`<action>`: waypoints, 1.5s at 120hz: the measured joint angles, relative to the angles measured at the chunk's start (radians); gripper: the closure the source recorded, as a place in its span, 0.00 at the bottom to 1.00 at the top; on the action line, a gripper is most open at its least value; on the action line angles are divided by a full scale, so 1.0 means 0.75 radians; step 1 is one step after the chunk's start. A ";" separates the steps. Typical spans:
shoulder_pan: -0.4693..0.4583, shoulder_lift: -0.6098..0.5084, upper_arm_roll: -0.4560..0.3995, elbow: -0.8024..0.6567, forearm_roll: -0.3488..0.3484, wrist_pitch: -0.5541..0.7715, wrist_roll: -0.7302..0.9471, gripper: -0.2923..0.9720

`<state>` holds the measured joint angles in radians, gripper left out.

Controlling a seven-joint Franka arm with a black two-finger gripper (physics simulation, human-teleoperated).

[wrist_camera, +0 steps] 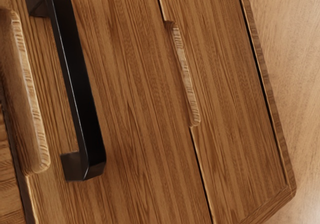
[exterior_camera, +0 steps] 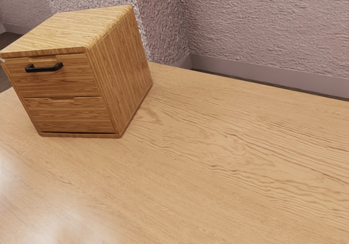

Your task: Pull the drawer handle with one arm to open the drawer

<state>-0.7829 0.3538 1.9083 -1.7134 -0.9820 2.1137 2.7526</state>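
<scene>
We see the upper drawer of a wooden cabinet, at the exterior view's left. It looks closed. Its black bar handle lies horizontal, near the front's top edge.

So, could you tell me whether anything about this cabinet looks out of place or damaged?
Nothing damaged or spilled. One mismatch: the top drawer has a black handle, the bottom drawer has none like it.

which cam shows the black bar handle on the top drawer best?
Wrist view: the black bar handle is close, its bar and end mount standing clear of the upper wooden drawer front. The exterior view shows it as a small dark bar on the two-drawer wooden cabinet.
</scene>
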 joint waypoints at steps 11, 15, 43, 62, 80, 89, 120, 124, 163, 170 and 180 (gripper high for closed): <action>0.023 0.001 -0.043 0.034 -0.008 -0.013 0.015 0.27; 0.025 0.002 -0.059 0.043 -0.010 -0.018 0.019 0.27; 0.029 0.028 -0.108 0.047 -0.011 -0.036 -0.011 0.27; 0.038 0.048 -0.107 0.052 0.006 -0.111 -0.094 0.27; 0.040 0.061 -0.107 0.096 0.040 -0.200 -0.172 0.25; 0.041 0.066 -0.108 0.100 0.042 -0.230 -0.213 0.25; 0.045 0.082 -0.115 0.102 0.043 -0.275 -0.350 0.24; 0.056 0.086 -0.115 0.102 0.043 -0.276 -0.366 0.24; 0.114 0.110 -0.115 0.102 0.029 -0.280 -0.485 0.24; 0.132 0.112 -0.115 0.104 0.027 -0.267 -0.500 0.24; 0.163 0.115 -0.145 0.138 0.027 -0.232 -0.519 0.25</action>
<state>-0.6608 0.4397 1.7993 -1.6098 -0.9613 1.9397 2.3631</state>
